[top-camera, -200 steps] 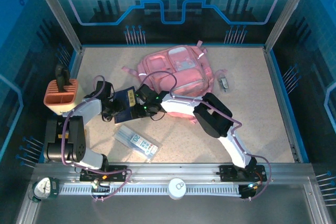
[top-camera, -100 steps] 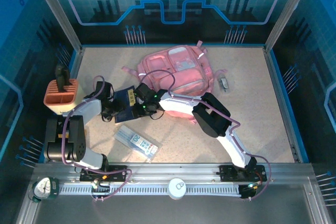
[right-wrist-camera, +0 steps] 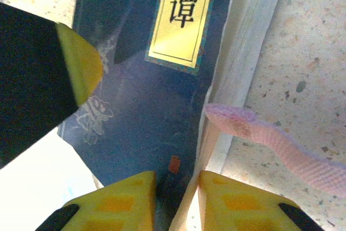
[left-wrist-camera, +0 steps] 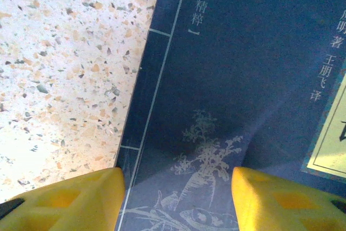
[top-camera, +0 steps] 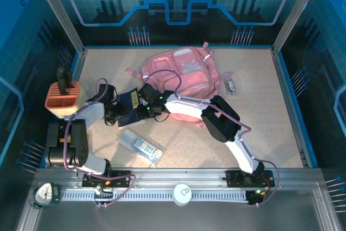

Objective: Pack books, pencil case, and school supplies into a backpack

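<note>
orange slotted holder (top-camera: pixel 64 101): at the far left edge of the speckled surface (top-camera: pixel 259 112), with something dark standing up in it.
left pincer (left-wrist-camera: pixel 178 201): released. its yellow fingers (left-wrist-camera: pixel 70 198) are spread wide over the navy book (left-wrist-camera: pixel 232 79), one at the book's left edge and the other over the cover. nothing is pinched between them.
navy book: flat on the surface, just left of the backpack (top-camera: pixel 181 71) and between the two pincers. the cover shows a pale yellow label, chinese print and a faint plant drawing.
pencil case (top-camera: pixel 141 145): lying aslant on the surface, nearer the arm bases and apart from the book.
right pincer (right-wrist-camera: pixel 177 198): closing on the navy book, its two yellow fingers drawn close on either side of the cover's edge, next to the white page block.
pink strap (right-wrist-camera: pixel 270 142): on the surface just beside the book's page edge.
backpack: lying flat at the middle back of the surface, zip pockets facing up. the right arm crosses its near edge.
small dark-and-pale object (top-camera: pixel 231 85): just right of the backpack, too small to tell what it is.
</note>
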`<state>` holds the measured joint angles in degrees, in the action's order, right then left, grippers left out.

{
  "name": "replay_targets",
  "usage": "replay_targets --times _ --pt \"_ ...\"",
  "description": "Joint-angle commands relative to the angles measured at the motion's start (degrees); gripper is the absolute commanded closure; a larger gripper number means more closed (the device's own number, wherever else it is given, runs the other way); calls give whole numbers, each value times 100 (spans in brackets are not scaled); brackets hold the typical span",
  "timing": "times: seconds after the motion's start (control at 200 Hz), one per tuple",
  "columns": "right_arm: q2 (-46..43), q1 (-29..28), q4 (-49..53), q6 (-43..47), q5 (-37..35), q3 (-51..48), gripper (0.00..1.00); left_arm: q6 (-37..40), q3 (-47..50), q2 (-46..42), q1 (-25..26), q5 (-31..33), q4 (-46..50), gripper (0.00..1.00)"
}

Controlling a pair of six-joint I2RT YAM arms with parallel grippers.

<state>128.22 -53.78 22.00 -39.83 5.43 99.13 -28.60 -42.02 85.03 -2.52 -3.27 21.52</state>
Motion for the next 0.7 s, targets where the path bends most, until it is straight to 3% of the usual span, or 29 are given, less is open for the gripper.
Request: replay_targets --times 0.0,0.43,0.695 --pt "-263 -98 -179 38 284 124 75 -93 240 163 -11 -209 -75 43" --pt "-426 -95 -325 3 430 102 92 -111 182 24 -12 -181 38 43" --pt "-945 -92 -424 55 469 5 100 -89 -373 -881 -152 116 750 33"
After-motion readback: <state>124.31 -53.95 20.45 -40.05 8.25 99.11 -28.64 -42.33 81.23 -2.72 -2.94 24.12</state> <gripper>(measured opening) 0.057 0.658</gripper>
